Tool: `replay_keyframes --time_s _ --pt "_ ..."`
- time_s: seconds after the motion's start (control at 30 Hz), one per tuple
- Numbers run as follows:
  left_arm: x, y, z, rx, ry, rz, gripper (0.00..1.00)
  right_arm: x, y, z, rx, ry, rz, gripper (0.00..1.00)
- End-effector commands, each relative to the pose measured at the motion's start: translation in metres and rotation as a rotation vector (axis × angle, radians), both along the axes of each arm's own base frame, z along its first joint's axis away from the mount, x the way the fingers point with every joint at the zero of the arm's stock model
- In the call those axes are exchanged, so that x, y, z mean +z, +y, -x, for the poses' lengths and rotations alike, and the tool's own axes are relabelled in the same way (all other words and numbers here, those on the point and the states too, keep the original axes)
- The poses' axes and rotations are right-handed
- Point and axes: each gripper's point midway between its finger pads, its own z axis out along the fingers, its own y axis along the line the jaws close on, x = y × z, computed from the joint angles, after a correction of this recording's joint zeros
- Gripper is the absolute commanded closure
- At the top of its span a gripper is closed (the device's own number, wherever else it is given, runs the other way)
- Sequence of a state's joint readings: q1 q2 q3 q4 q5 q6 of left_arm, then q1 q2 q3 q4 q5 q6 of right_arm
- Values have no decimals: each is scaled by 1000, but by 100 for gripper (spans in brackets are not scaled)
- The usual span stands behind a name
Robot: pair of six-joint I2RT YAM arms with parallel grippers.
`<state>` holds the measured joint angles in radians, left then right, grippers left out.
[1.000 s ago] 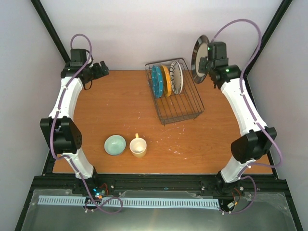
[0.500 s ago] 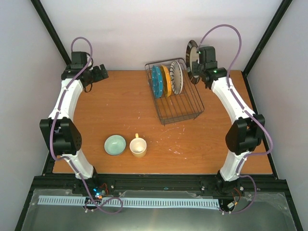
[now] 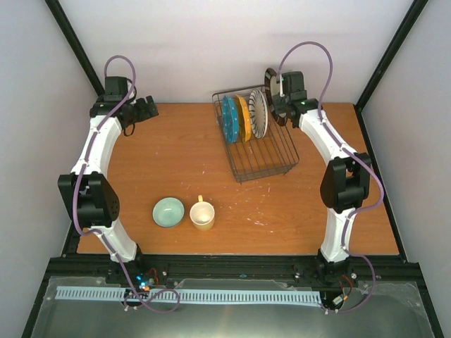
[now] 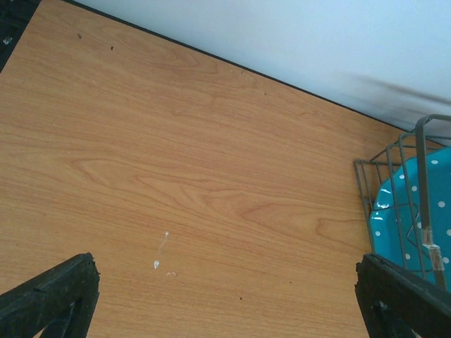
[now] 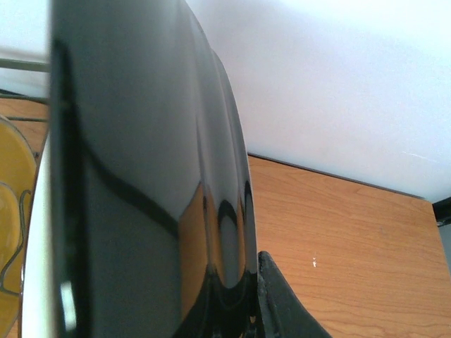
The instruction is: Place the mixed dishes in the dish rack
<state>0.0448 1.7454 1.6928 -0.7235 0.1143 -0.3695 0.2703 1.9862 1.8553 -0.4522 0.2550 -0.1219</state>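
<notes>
Rack (image 3: 268,158): set at the bench's (image 3: 162,155) far side. Teal plate (image 3: 230,120), yellow plate (image 3: 244,118) and striped plate (image 3: 258,114) are stood upright inside. The dark-rimmed plate (image 3: 270,79) is pinched on edge by the right gripper (image 3: 278,95) over the rack's far corner. Left gripper (image 3: 148,107) is spread. Bowl (image 3: 168,212) and mug (image 3: 202,215) are not yet loaded. Step judged: slotting the fourth plate; lowering beside the striped plate is called for.

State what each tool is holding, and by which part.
Right tool: the dark-rimmed plate, on edge, pinched at its rim. Left tool: open, holding nothing.
</notes>
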Motion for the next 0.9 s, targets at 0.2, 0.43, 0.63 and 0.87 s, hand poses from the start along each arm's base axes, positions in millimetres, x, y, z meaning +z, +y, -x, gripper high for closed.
replay_keyframes --time_s 0.2,0.43,0.63,0.87 --pt "3 6 -3 -7 15 -45 0 44 11 -25 17 -175 -49 97" --pt "-1 6 -4 -10 30 -44 0 4 16 -28 31 -93 -50 97" --pt "-3 4 -8 -19 36 -34 0 -25 21 -24 49 -23 -63 97" --pt "-11 0 -12 -31 51 -12 0 -55 27 -12 69 64 -84 97"
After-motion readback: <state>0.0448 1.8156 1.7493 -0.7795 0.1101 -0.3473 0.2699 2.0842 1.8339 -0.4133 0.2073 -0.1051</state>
